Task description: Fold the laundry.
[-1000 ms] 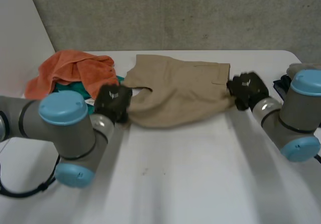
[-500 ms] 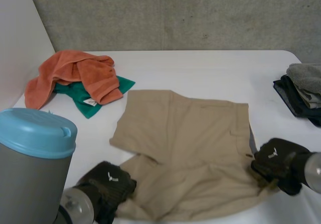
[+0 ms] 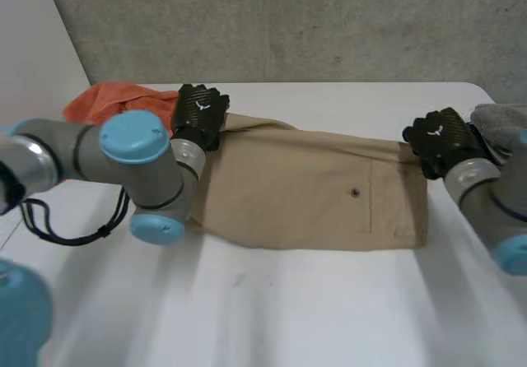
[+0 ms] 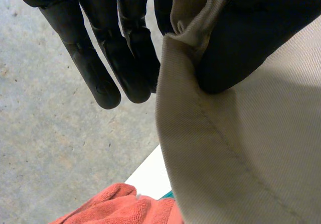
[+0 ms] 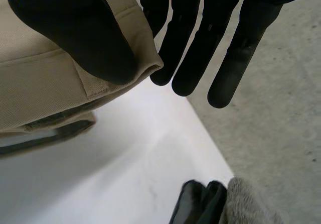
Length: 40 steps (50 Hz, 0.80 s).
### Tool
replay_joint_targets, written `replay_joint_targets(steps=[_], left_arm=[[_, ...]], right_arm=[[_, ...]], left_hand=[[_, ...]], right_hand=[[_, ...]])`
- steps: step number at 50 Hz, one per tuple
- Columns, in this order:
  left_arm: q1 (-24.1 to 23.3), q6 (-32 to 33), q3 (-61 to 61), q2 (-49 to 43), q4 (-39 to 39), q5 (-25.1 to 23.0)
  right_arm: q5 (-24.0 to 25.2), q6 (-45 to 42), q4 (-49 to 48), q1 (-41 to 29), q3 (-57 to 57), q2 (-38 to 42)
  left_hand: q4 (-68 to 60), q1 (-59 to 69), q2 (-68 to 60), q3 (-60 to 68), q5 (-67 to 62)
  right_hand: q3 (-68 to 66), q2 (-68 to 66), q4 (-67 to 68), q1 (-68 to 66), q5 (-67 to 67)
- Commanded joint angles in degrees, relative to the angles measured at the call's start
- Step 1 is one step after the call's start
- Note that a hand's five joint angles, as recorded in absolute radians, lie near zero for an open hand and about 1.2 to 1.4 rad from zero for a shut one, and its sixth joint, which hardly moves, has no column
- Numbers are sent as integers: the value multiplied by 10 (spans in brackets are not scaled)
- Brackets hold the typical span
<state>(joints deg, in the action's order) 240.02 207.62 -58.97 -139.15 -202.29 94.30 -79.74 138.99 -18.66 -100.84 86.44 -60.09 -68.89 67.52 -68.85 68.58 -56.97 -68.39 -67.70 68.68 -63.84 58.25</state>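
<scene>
Tan shorts (image 3: 313,198) lie folded in half across the white table (image 3: 329,301), with a buttoned pocket facing up. My left hand (image 3: 200,113) grips the far left corner of the shorts (image 4: 241,148); in its wrist view the thumb (image 4: 241,48) presses the hem against the straight fingers (image 4: 108,58). My right hand (image 3: 442,141) holds the far right corner. In the right wrist view its thumb (image 5: 75,33) clamps the tan edge (image 5: 45,83) against straight fingers (image 5: 200,48).
An orange towel (image 3: 115,99) lies behind my left arm (image 3: 136,174), also beside the shorts as orange cloth (image 4: 120,209). A stack of grey and dark folded clothes (image 3: 502,124) sits at the table's right edge, near the right hand's fingertips as a grey pile (image 5: 235,204).
Both hands have carried the near edge of the shorts away to the far edge, folding them in half. The green cloth by the towel is now hidden behind the left arm.
</scene>
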Motion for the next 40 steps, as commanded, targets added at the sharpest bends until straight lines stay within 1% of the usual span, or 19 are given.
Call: replay_joint_targets(steps=[1, 2, 3, 4, 5, 8, 13, 15, 17, 18, 20, 23, 26, 28, 32, 33, 34, 38, 40], left_arm=[[3, 9, 60, -75, 1, -36], [1, 9, 60, -76, 1, -42], [-1, 9, 60, -75, 1, -46], [-3, 7, 58, -75, 1, -47], [-8, 7, 54, -74, 1, -47], [-16, 8, 37, -58, 2, -41], [-12, -2, -67, 58, 1, -21], [-12, -11, -103, 91, 2, -19], [-13, -33, -155, 130, 2, -18], [-14, -42, -171, 142, 3, -18], [-14, -78, -220, 176, 3, -18], [-14, -121, -266, 204, 2, -20], [-14, -150, -288, 214, 2, -21], [-15, -169, -299, 215, 3, -21], [-17, -177, -303, 215, 2, -20], [-17, -178, -303, 215, 2, -20], [-17, -178, -304, 216, 2, -19], [-14, -179, -303, 225, 3, -18], [-14, -179, -305, 239, 5, -18]], right_arm=[[-15, -4, -35, -20, -74, 104], [-20, -2, -36, -23, -83, 113], [-23, 0, -37, -27, -91, 121], [-31, 1, -37, -30, -99, 126], [-38, 2, -37, -30, -102, 125], [-53, 20, -29, -31, -99, 106], [-48, 63, 20, -16, -48, 28], [-25, 95, 71, -9, -19, -22], [4, 114, 107, -2, 3, -44], [36, 123, 141, 11, 21, -56], [60, 125, 172, 27, 38, -58], [99, 124, 196, 53, 78, -59], [108, 124, 182, 64, 95, -57], [109, 124, 152, 62, 104, -45], [101, 121, 112, 61, 99, -9], [99, 119, 106, 62, 94, 0], [96, 118, 106, 63, 92, 1], [75, 103, 91, 75, 103, -10], [58, 75, 79, 95, 110, -44]], left_hand=[[521, -507, 520, -518, 501], [589, -575, 588, -586, 570], [471, -457, 470, -467, 451], [464, -450, 464, -461, 445], [589, -575, 588, -586, 570], [589, -575, 588, -586, 570], [589, -575, 588, -586, 570], [589, -575, 588, -586, 570], [589, -575, 588, -586, 570], [589, -575, 588, -586, 570], [589, -575, 588, -586, 570], [589, -575, 588, -586, 570], [589, -575, 588, -586, 570], [589, -575, 588, -586, 570], [589, -575, 588, -586, 570], [589, -575, 588, -586, 570], [589, -575, 588, -586, 570], [589, -575, 588, -586, 570], [589, -575, 588, -586, 570]], right_hand=[[112, 105, -115, 66, -110], [320, 313, -323, 275, -319], [544, 537, -547, 498, -542], [584, 577, -587, 538, -583], [584, 577, -587, 538, -583], [584, 577, -587, 538, -583], [584, 577, -587, 538, -583], [584, 577, -587, 538, -583], [584, 577, -587, 538, -583], [584, 577, -587, 538, -583], [583, 576, -586, 538, -582], [538, 531, -541, 492, -536], [531, 524, -534, 485, -530], [482, 475, -485, 437, -481], [224, 217, -227, 178, -223], [-62, -69, 59, -107, 63], [-116, -122, 113, -161, 117], [-116, -123, 113, -162, 117], [-116, -123, 113, -162, 117]])
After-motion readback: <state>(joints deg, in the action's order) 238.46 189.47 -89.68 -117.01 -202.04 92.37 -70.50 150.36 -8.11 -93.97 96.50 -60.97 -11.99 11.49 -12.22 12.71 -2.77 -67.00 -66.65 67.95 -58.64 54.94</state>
